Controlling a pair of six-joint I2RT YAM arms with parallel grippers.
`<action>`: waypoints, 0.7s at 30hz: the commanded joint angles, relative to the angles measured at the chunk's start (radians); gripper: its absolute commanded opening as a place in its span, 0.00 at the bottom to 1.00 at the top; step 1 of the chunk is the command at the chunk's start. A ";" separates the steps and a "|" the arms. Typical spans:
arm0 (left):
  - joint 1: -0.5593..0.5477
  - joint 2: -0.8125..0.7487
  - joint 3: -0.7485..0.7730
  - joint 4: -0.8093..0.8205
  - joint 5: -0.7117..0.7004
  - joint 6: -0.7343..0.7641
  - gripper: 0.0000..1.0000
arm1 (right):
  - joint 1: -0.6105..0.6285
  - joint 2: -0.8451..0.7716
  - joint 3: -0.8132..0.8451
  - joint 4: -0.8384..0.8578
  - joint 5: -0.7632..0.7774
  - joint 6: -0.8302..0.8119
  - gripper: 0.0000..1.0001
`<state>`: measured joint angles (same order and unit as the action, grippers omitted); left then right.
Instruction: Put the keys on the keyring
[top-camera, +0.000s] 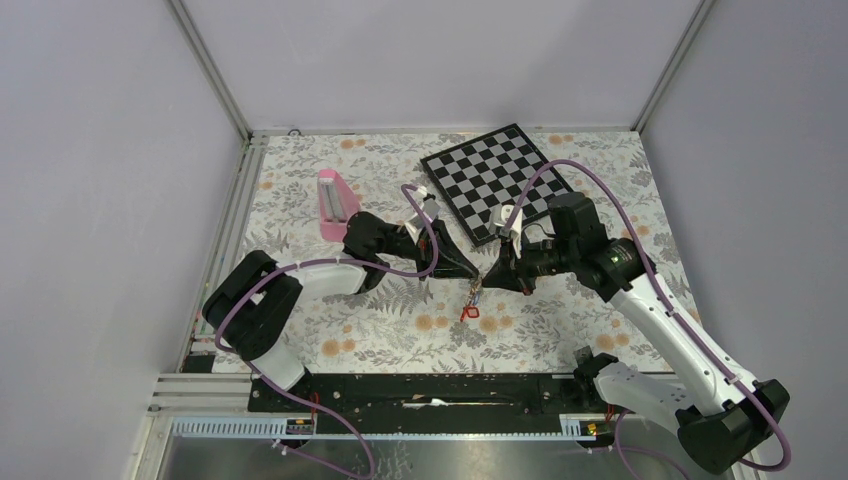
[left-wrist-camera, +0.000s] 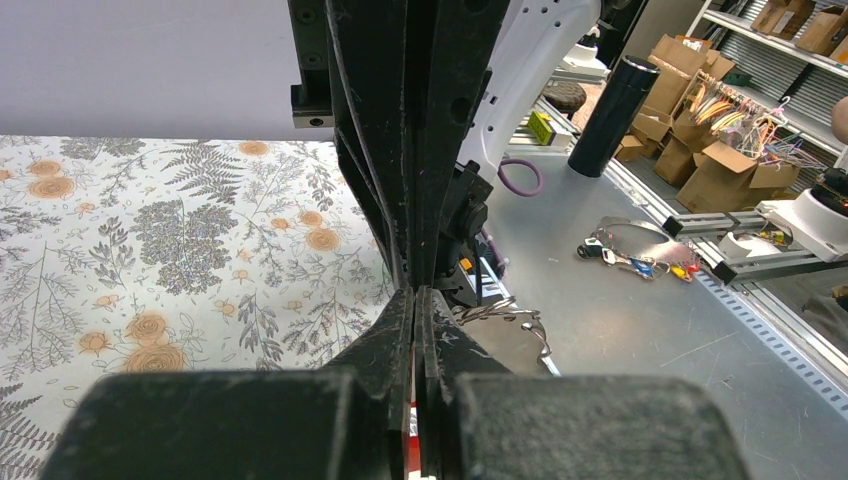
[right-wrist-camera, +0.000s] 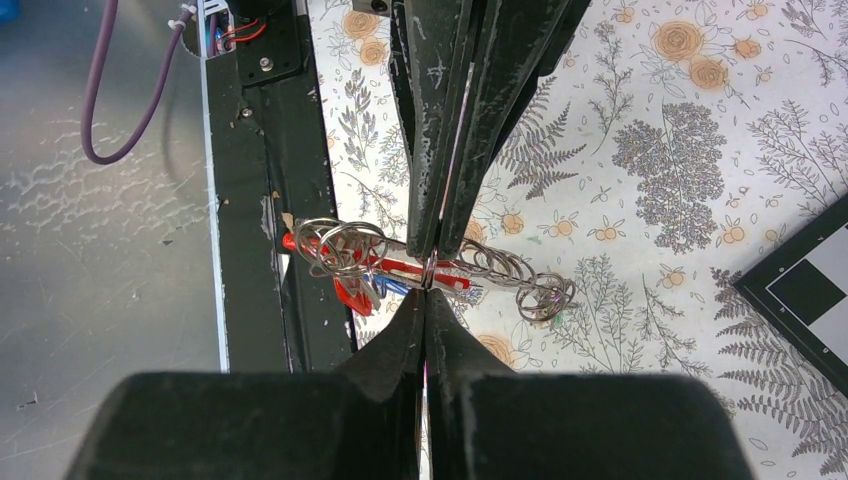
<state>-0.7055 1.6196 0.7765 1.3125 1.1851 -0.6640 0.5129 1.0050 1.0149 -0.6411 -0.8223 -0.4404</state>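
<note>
Well inside table (top-camera: 570, 335) edges: left pincer (left-wrist-camera: 415, 297) together, right pincer (right-wrist-camera: 428, 286) clamped on keyring (right-wrist-camera: 396, 266).

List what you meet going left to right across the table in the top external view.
pink block → left gripper → right gripper. The chessboard and the keyring overlap the grippers, so they are left out.

The bunch of small keys (right-wrist-camera: 345, 250) has shiny bare-metal wire rings and a glossy red plastic tag (right-wrist-camera: 352, 297). The black right end effector (right-wrist-camera: 428, 285) is matt and scratched. The flowered worktop (right-wrist-camera: 680, 150) looks like matt cloth.
</note>
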 joint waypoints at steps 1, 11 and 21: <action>-0.003 -0.011 0.011 0.110 -0.019 -0.005 0.00 | -0.005 -0.010 -0.015 0.013 -0.019 0.002 0.00; -0.003 -0.008 0.015 0.113 -0.030 -0.014 0.00 | -0.005 -0.014 -0.032 0.021 -0.012 0.002 0.00; -0.002 -0.008 0.017 0.116 -0.030 -0.017 0.00 | -0.005 -0.015 -0.046 0.032 -0.001 0.008 0.04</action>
<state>-0.7055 1.6207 0.7761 1.3128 1.1843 -0.6750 0.5129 1.0012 0.9802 -0.6132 -0.8246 -0.4400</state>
